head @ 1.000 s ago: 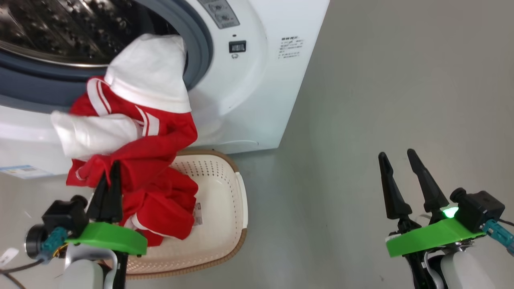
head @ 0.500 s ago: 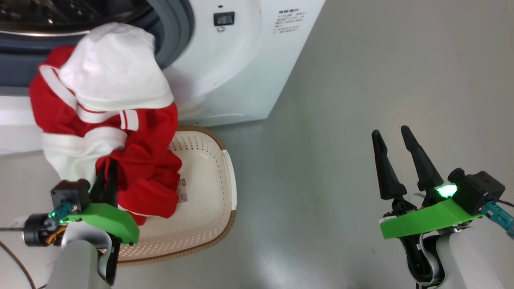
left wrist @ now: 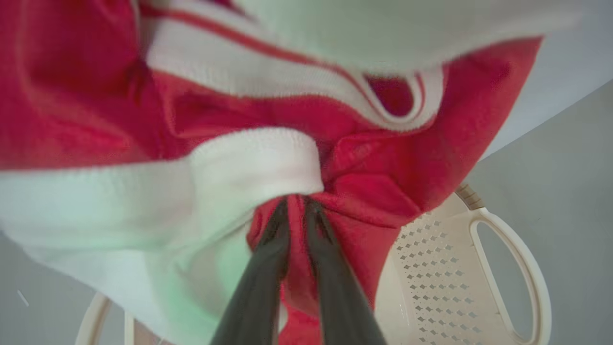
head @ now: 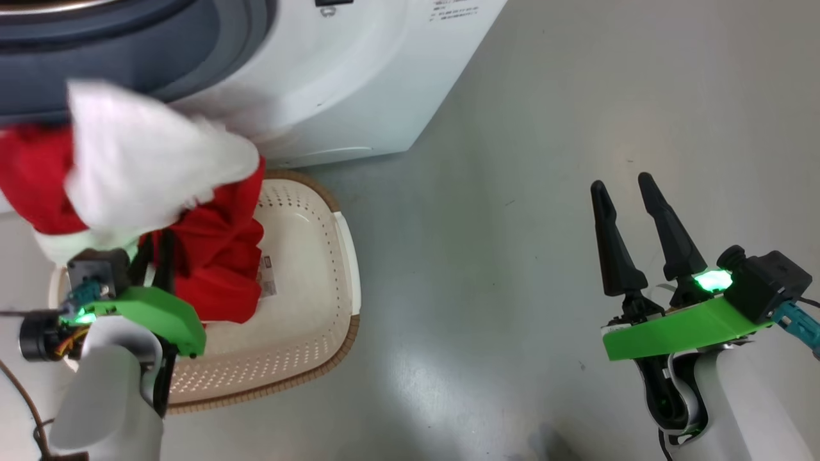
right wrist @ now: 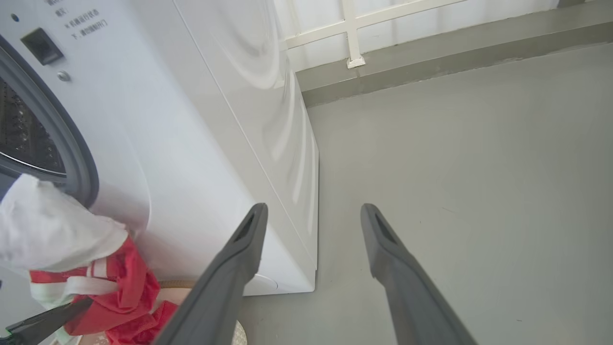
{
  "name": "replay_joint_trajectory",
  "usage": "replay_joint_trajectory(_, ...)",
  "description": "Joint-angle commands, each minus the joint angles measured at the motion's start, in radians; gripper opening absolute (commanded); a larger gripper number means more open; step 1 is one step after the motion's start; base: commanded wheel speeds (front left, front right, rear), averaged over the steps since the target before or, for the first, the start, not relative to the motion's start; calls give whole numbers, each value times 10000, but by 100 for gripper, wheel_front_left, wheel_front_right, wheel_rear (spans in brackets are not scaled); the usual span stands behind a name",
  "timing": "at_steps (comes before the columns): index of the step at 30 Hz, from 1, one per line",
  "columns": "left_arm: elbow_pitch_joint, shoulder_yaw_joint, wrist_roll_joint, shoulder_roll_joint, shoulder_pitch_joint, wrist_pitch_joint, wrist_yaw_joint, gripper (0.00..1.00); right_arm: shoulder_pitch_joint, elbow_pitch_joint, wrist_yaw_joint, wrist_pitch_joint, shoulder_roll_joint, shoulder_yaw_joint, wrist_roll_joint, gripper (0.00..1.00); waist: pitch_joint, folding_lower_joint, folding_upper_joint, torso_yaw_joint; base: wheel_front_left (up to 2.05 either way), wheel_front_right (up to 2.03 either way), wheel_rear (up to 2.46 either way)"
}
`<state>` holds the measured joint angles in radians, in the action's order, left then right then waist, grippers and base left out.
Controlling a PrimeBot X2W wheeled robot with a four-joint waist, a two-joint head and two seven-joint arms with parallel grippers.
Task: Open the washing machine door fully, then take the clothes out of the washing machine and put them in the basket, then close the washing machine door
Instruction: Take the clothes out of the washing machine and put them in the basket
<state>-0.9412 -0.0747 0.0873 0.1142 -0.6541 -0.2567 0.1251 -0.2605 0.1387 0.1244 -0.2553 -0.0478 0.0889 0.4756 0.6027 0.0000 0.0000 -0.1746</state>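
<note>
The clothes (head: 214, 256) hang as one bunched bundle above the left half of the basket (head: 320, 307). Their long axis runs from a blurred white part, high up on the washing machine (head: 359, 83) side of the basket, down to red folds that droop inside the basket's rim. Whether the lowest fold touches the basket floor cannot be told.

The left gripper (head: 154, 253) is over the basket's left side, fingers pointing away from the robot toward the machine, its pale forearm rising from the basket's near-left corner. In the left wrist view its gripper (left wrist: 297, 205) has the two dark fingers almost together, pinching a gathered red fold of the clothes (left wrist: 383, 191) just below a white band, with the basket (left wrist: 431, 268) underneath.

The right gripper (head: 621, 181) hovers well to the right of the basket over bare grey floor (head: 512, 256), fingers spread wide and holding nothing, pointing away from the robot and leaning slightly toward the basket.
</note>
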Motion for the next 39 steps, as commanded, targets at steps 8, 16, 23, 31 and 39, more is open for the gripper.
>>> replay_joint_trajectory(8,-1056,-161,-82,600,-734,-51,50,76,-265,-260,63,-65,-24,399,110,100,355,0,0,-99,0,0,0)
replay_joint_trajectory(16,-1376,-131,-86,603,-918,-51,-3,100,-307,-255,63,-65,-24,354,119,100,355,0,0,-87,0,0,0)
replay_joint_trajectory(23,-1394,-154,16,502,-807,-51,4,100,-295,-245,63,-65,-24,338,73,100,232,0,0,8,0,0,0)
replay_joint_trajectory(31,-906,-204,191,413,-431,-51,30,100,-201,-102,63,-65,-24,270,-41,100,-258,0,0,137,0,0,0)
replay_joint_trajectory(39,365,-363,401,245,571,-51,48,100,112,109,63,-65,-24,148,-203,100,-1298,0,0,286,0,0,0)
